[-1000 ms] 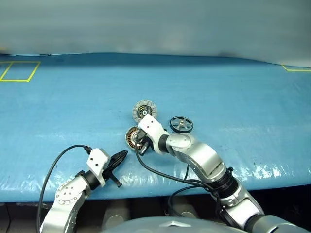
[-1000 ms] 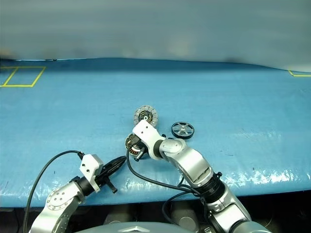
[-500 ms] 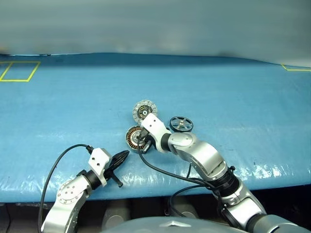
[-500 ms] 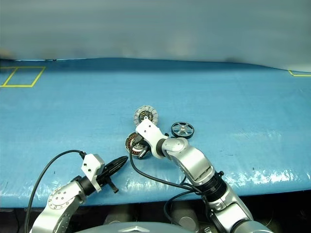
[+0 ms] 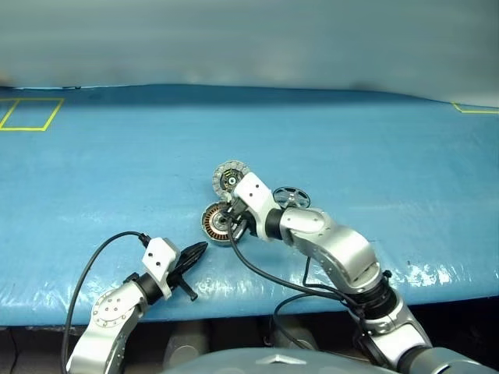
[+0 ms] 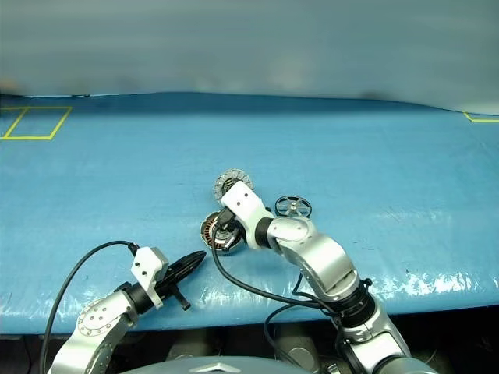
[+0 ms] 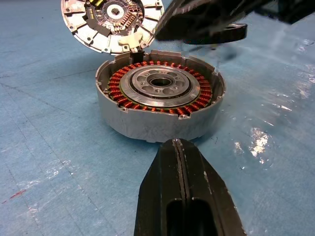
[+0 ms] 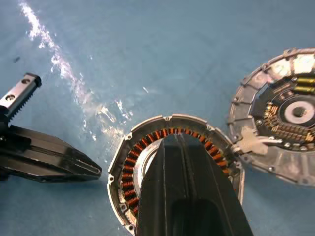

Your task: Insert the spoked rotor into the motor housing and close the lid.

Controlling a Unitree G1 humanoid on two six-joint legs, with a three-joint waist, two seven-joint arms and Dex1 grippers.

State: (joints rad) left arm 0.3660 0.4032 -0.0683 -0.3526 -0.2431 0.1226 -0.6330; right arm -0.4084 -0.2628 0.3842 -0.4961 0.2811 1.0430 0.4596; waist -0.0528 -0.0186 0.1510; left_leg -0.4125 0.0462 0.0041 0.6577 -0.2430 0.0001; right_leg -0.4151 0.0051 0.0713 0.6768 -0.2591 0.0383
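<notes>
Hovering clenched and empty over the open motor housing [image 5: 216, 223], the right pincer [image 5: 228, 220] has yet to fetch the spoked rotor [image 5: 290, 197] lying just beside on the bench [image 5: 390, 156], lid [image 5: 229, 176] hinged back, left pincer [image 5: 195, 251] clenched nearby.

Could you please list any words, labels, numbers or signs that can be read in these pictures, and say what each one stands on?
None: no readable word, number or brand shows anywhere.
Lid: its inner face carries small parts with no legible print.
Motor housing: bare metal and copper windings, no marking.
Blue table cover: yellow tape outlines, which are lines and not writing.
</notes>
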